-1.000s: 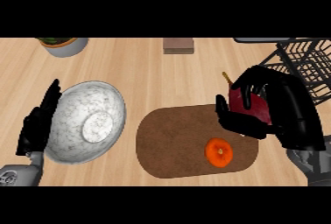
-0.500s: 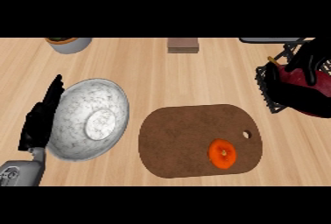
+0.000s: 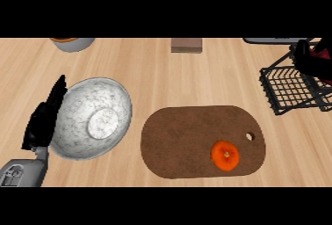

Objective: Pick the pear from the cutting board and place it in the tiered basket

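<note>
Wooden counter (image 3: 168,83) fills the view, pale planks. Brown cutting board (image 3: 194,145) lies at 5 o'clock, handle hole on its right side, with an orange round fruit (image 3: 225,155) on its lower right part, nothing else on it. Speckled grey-white bowl (image 3: 91,118) sits at 9 o'clock, tilted, well apart from the board. Black wire tiered basket (image 3: 288,90) stands at 2–3 o'clock, partly cut by the right edge. Left hand (image 3: 44,121) at 9 o'clock rests against the bowl's left rim, fingers straight and pointing up, holding nothing; grey forearm (image 3: 23,172) below it at 7 o'clock. Right hand (image 3: 310,61) shows at 2 o'clock at the right edge above the basket, fingers curled round a dark red thing, the pear (image 3: 321,53), mostly hidden, only a sliver seen at the edge. Grey pot (image 3: 73,43) at 11 o'clock and a small brown block (image 3: 186,45) at 12 o'clock, both cut by the top.

Compared with half a second ago: right hand with the pear has gone further right and up, mostly out of view; the basket's tier now shows clear of it. Left hand, bowl, board and orange fruit unchanged.
</note>
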`<state>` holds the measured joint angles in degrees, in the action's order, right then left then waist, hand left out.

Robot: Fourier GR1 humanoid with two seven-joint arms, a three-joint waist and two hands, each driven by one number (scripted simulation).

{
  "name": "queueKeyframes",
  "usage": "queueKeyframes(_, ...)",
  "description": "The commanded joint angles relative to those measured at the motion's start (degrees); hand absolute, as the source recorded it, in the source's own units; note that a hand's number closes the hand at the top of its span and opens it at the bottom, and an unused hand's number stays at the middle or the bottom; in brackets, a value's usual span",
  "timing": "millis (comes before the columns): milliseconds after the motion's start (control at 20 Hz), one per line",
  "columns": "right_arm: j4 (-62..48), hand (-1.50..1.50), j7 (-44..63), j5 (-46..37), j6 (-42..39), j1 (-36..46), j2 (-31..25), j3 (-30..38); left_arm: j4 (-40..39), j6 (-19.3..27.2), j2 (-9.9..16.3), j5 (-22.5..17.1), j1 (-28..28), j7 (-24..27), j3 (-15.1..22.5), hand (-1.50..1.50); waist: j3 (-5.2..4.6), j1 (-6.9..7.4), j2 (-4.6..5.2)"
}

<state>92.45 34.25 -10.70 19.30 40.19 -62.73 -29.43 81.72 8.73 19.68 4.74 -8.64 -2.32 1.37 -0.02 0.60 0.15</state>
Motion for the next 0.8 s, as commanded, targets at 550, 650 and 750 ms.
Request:
queueKeyframes(550,-32.6,1.50,-25.4,-11.1,-8.2,4.4,4.9,8.6,2.5,-0.2,-2.5,1.9,1.3,-1.0,0.3,0.00,0.04,0.51,0.04)
queueKeyframes(650,-34.3,1.50,-26.5,-12.9,-10.2,6.0,7.5,8.7,-0.2,-1.4,-1.3,1.7,-3.0,-1.7,-1.2,0.00,0.02,0.38,0.11)
queueKeyframes(750,-36.5,1.50,-31.4,-10.0,-11.8,4.6,7.2,11.6,-0.8,-1.7,-1.5,1.2,-0.1,0.9,-2.0,0.00,0.02,0.18,0.05)
